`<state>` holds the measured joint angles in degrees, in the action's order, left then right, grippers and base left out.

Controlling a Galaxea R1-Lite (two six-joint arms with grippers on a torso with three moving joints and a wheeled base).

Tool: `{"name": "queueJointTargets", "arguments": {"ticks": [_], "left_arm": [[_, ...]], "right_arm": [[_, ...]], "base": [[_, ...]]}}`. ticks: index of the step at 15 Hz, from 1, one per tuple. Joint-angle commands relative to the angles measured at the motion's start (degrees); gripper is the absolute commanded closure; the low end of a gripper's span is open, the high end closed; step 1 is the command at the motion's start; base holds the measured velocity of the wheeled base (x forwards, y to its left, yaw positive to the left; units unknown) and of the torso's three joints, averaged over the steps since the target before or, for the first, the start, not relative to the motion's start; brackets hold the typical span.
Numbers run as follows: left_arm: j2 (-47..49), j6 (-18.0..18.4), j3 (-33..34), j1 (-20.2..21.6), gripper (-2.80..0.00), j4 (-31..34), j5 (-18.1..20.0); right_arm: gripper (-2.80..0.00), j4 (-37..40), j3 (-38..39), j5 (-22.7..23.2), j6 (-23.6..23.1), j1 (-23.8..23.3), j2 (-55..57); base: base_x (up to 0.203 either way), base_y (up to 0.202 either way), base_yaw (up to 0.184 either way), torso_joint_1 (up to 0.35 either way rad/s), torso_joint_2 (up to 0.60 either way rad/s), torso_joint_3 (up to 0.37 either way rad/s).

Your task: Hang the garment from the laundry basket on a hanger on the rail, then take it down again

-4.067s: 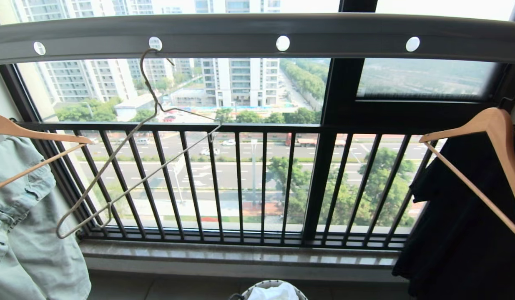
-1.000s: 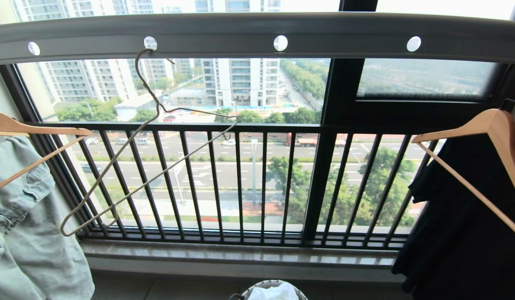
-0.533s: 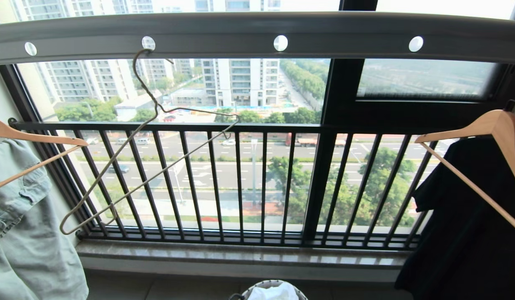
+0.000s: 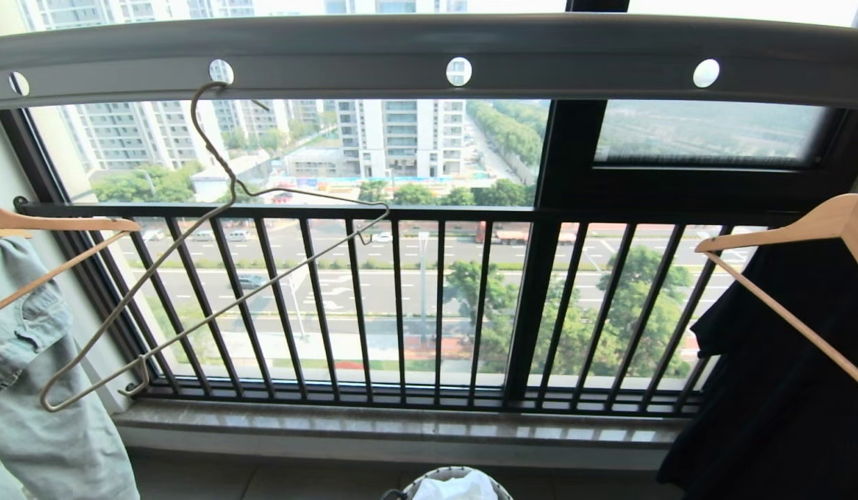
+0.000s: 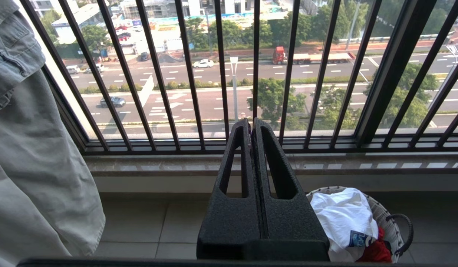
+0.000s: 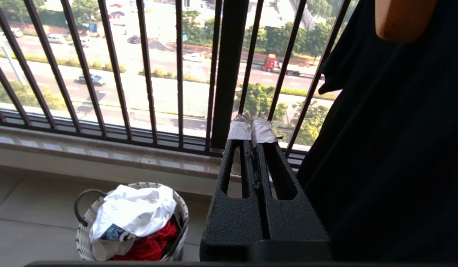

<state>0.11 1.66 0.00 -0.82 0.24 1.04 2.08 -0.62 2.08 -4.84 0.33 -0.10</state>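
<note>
White T-shirt (image 6: 134, 211), the garment of the task, lies crumpled in the laundry basket (image 6: 84, 235) on the tiled floor (image 5: 139, 230), on top of a red cloth (image 6: 151, 244); a piece of its blue logo shows at the edge. The basket stands just below the window sill (image 4: 401, 423), between the two arms. The wire hanger (image 4: 213, 250) hangs empty and tilted, its hook in a hole of the grey rail (image 4: 574, 62). To the left a wooden hanger (image 4: 53, 226) carries a pale denim garment (image 4: 39, 389); to the right another wooden hanger (image 4: 818, 222) carries a black garment (image 4: 783, 389). The left gripper (image 5: 251, 124) has its fingers pressed together and holds nothing. The right gripper (image 6: 251, 124), with white tape on its fingertips (image 6: 239, 129), is closed too and also empty. Both point toward the black window railing (image 4: 435, 298).
</note>
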Motion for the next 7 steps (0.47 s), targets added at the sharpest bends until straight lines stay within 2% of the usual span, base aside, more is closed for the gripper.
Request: {"name": "queueJointTargets", "arguments": {"ticks": [1, 7], "left_arm": [[0.0, 0.0, 0.0, 0.0, 0.0, 0.0, 0.0], [0.0, 0.0, 0.0, -0.1, 0.0, 0.0, 0.0]], "right_arm": [[0.0, 0.0, 0.0, -0.1, 0.3, 0.0, 0.1], [0.0, 0.0, 0.0, -0.1, 0.1, 0.0, 0.1]], "base": [[0.0, 0.0, 0.0, 0.0, 0.0, 0.0], [0.0, 0.0, 0.0, 0.0, 0.0, 0.0]]}}
